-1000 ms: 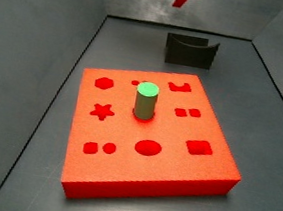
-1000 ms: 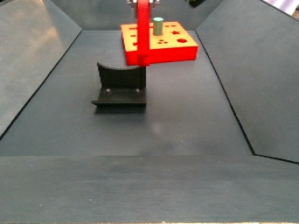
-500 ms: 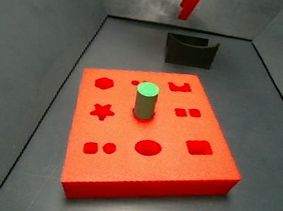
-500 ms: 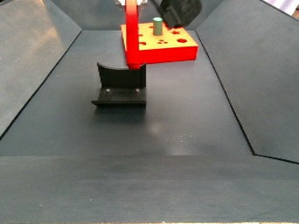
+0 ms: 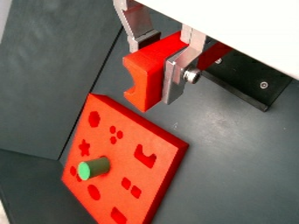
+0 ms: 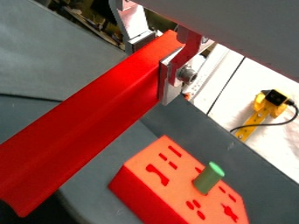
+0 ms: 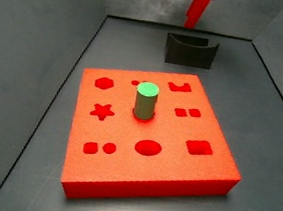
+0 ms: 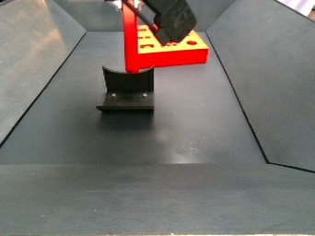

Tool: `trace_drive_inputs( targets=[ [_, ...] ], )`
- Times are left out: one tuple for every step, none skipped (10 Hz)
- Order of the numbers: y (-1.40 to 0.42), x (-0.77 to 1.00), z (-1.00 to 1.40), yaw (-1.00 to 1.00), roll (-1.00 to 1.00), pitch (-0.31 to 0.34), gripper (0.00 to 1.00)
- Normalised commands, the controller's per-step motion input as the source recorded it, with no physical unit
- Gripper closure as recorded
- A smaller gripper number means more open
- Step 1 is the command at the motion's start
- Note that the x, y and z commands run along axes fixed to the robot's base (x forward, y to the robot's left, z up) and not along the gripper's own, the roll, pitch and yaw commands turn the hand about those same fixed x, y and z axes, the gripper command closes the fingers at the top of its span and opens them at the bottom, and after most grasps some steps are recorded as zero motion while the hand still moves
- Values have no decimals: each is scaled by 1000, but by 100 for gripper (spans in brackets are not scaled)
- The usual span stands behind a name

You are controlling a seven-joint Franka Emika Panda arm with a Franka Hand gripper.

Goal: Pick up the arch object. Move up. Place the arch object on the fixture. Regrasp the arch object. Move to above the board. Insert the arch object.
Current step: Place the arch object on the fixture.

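Observation:
My gripper (image 5: 155, 66) is shut on the arch object (image 5: 145, 79), a bright red elongated block held between the silver fingers (image 5: 177, 77). In a side view the arch object (image 7: 201, 6) hangs in the air above the fixture (image 7: 191, 50), a dark block with a curved notch at the far end of the floor. In a side view the arch object (image 8: 128, 41) hangs upright just above the fixture (image 8: 127, 90), under the dark gripper body (image 8: 172, 17). The board (image 7: 161, 176), a thick red slab with cut-out holes, lies apart from the fixture.
A green cylinder peg (image 7: 145, 100) stands upright in the board's middle; it also shows in both wrist views (image 5: 93, 168) (image 6: 209, 178). Sloping grey walls (image 8: 37, 83) enclose the floor. A yellow part with a cable (image 6: 267, 107) lies outside the bin.
The gripper has carried the arch object sideways away from the board, so that it now hangs over the fixture. The gripper body has come into a side view.

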Motion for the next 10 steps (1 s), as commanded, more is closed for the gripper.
trace_drive_inputs(
  targets=[
    [26,85,-1000,-85,-166,-74,100],
    [31,99,-1000,-66,-140,-89,100],
    [31,111,-1000,-44,-108,-86,100],
    [33,123,-1000,-21,-83,-76,100],
    [27,119,-865,0,-70,-64,100],
    [23,106,-754,6,-65,-60,100],
    [16,80,-477,13,-51,-47,100],
    [24,58,-393,16,-39,-43,100],
    [19,51,-368,14,-44,-45,100],
    [14,52,-354,11,-48,-44,100]
  ],
)
